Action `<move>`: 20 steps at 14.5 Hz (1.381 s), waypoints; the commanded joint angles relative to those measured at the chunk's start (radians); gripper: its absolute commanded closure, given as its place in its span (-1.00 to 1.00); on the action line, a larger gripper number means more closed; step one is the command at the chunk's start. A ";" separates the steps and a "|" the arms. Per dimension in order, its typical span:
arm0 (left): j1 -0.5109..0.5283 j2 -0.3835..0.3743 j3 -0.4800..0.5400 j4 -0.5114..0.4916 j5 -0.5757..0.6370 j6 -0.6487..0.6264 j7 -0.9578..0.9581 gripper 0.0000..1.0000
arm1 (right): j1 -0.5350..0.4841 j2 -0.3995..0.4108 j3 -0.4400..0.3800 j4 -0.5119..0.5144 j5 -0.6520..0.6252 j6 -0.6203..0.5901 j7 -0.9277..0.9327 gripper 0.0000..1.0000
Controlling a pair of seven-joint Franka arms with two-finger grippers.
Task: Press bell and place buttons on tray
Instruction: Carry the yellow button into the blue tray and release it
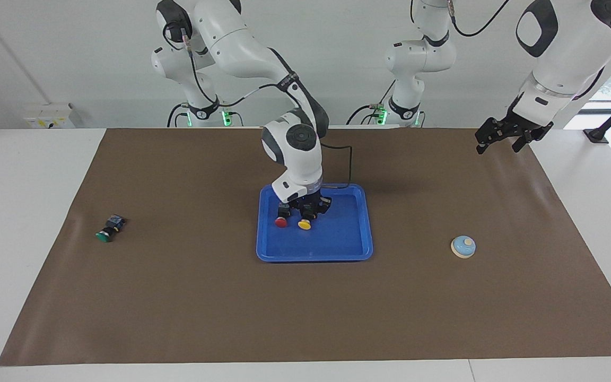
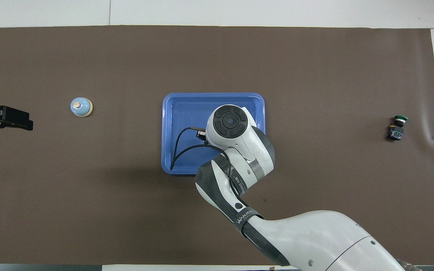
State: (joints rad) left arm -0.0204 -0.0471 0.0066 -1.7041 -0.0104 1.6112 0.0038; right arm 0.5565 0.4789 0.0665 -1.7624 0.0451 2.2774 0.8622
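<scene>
The blue tray (image 1: 337, 239) lies at the middle of the mat; it also shows in the overhead view (image 2: 183, 113). A red button (image 1: 281, 222) and a yellow button (image 1: 304, 225) lie in it, side by side. My right gripper (image 1: 311, 211) is down in the tray, right at the yellow button's black body. In the overhead view the right arm hides both buttons. The green button (image 1: 109, 229) (image 2: 397, 127) lies on its side on the mat toward the right arm's end. The bell (image 1: 463, 246) (image 2: 81, 107) stands toward the left arm's end. My left gripper (image 1: 499, 147) waits open, raised over the mat's edge.
A brown mat (image 1: 204, 307) covers the table, with white table top around it. A black cable (image 1: 349, 164) hangs from the right arm's wrist over the tray's rim nearer to the robots.
</scene>
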 commanded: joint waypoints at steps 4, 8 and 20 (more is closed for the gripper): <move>-0.003 0.001 0.003 0.011 0.012 -0.019 -0.005 -1.00 | 0.031 -0.029 -0.004 -0.032 0.016 0.008 0.049 -1.00; -0.003 0.001 0.003 0.011 0.012 -0.019 -0.005 -1.00 | 0.031 -0.029 -0.004 0.029 0.016 -0.080 0.090 -1.00; -0.003 0.001 0.003 0.011 0.012 -0.019 -0.005 -1.00 | -0.380 -0.192 -0.016 0.139 0.001 -0.383 -0.266 -1.00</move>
State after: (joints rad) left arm -0.0204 -0.0471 0.0066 -1.7041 -0.0104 1.6112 0.0038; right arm 0.2660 0.3096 0.0372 -1.6119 0.0447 1.9213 0.7128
